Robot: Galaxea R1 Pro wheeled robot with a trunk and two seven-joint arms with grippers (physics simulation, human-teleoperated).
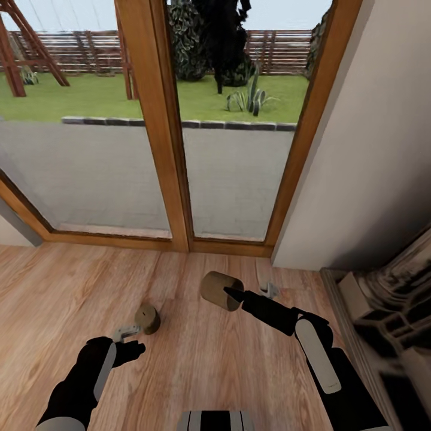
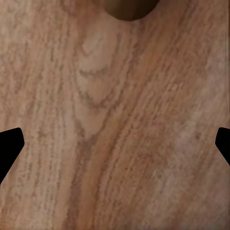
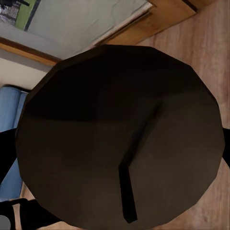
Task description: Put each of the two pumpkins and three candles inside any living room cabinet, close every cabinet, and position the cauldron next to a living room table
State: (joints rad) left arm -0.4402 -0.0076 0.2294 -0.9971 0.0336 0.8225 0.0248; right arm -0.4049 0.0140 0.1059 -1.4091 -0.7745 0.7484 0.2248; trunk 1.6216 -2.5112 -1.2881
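A tan-grey candle lies on its side on the wooden floor. My left gripper hovers just short of it, open with nothing between its fingers. In the left wrist view the same candle shows at the frame's edge, beyond the spread fingertips. A second candle is held off the floor with my right gripper shut on it. In the right wrist view this candle's dark end face, with its wick, sits close to the camera.
A glass door with a wooden frame stands straight ahead, with a garden behind it. A white wall runs along the right. A dark furniture unit sits low at the right edge. Open floor lies between my arms.
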